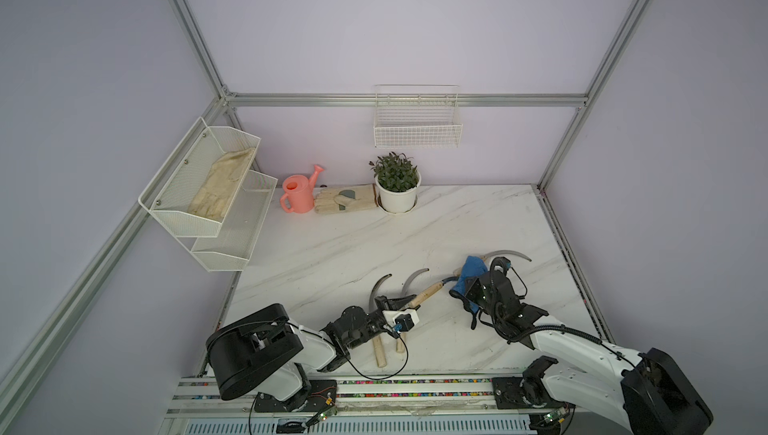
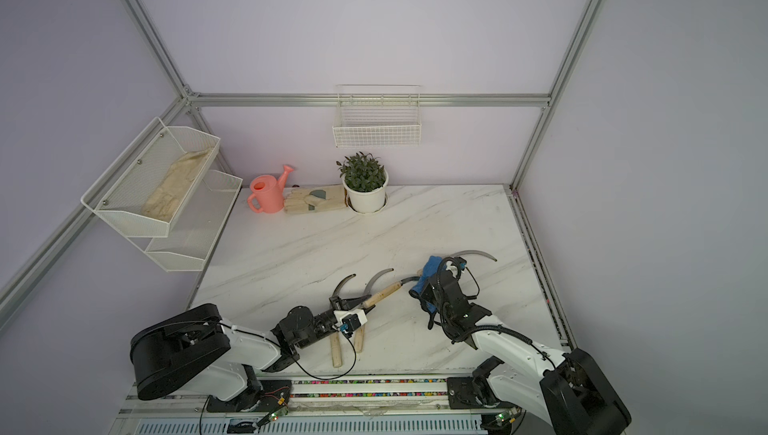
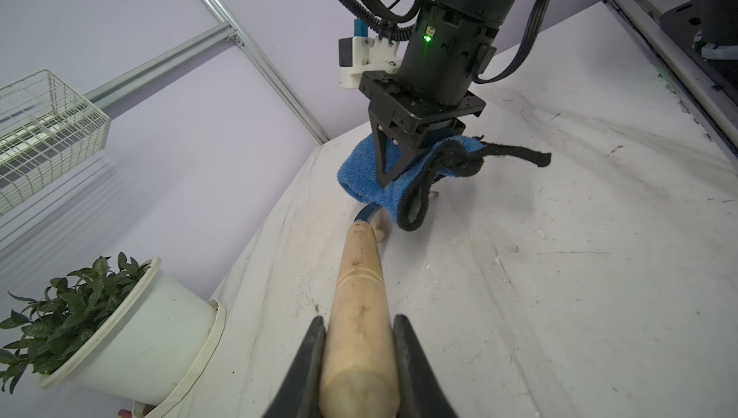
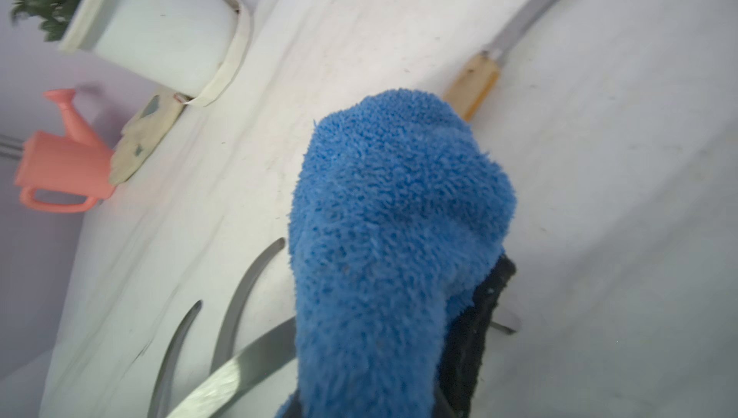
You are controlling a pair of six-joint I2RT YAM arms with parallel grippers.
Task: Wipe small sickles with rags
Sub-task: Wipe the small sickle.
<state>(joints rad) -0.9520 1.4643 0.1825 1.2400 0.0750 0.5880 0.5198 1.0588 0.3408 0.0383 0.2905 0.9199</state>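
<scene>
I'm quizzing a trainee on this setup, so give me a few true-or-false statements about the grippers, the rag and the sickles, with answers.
1. The left gripper is shut on a sickle by its handle. True.
2. The right gripper is open and empty. False: it is shut on the rag.
3. The rag is red. False: it is blue.
4. A glove lies between the watering can and the pot. True.

Lab test cell: aluminium frame (image 1: 291,99), bare lilac walls (image 1: 374,17)
</scene>
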